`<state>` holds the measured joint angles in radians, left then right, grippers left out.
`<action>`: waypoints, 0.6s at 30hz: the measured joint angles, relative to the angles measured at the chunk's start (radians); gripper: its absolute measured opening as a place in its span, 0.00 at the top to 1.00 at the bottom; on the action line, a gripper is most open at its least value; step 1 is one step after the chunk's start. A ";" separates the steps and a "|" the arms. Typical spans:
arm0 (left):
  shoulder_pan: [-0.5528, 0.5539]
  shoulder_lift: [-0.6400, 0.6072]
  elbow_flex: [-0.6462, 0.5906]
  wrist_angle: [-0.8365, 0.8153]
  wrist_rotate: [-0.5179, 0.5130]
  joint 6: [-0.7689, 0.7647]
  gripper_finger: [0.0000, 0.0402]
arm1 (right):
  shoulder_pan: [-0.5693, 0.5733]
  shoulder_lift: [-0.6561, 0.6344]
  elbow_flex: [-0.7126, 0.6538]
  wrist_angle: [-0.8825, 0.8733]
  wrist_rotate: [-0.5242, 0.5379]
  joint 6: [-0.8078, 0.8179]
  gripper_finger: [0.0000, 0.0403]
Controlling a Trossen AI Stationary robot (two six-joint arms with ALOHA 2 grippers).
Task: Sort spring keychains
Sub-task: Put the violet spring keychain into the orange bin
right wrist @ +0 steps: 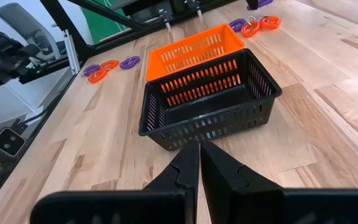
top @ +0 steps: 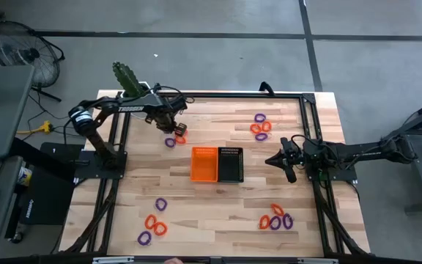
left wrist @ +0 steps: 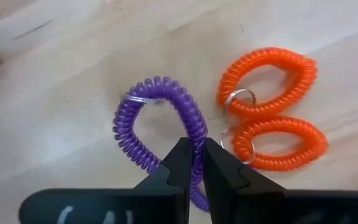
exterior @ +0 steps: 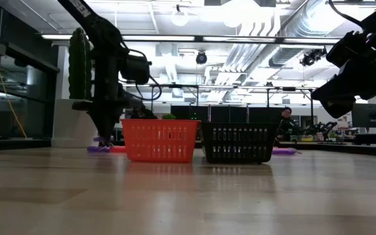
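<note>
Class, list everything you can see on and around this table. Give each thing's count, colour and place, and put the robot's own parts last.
orange bin: one, orange, table's middle
black bin: one, black, touching the orange bin's right side
purple spring keychains: two, purple, top-left in the high view
orange spring keychains: two, orange, beside the purple ones
top-right cluster: about four keychains, orange and purple
bottom-left cluster: about four, orange and purple
bottom-right cluster: about four, orange and purple
plant: one, green, table's top-left corner
fan: one, dark, on the floor past the table's left
left gripper: shut on a purple spring keychain
right gripper: shut, empty, right of the black bin
</note>
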<state>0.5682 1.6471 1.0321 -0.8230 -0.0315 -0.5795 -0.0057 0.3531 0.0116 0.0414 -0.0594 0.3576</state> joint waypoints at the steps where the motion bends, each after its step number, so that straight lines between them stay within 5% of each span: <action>1: 0.000 -0.011 0.000 -0.001 0.000 0.002 0.95 | 0.000 0.000 0.000 0.000 0.000 0.000 0.97; 18: -0.074 -0.186 0.018 0.102 0.121 0.206 0.95 | 0.000 0.000 0.000 0.000 0.000 0.000 0.97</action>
<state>0.4945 1.4613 1.0502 -0.7212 0.0898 -0.3733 -0.0058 0.3531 0.0116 0.0415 -0.0596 0.3576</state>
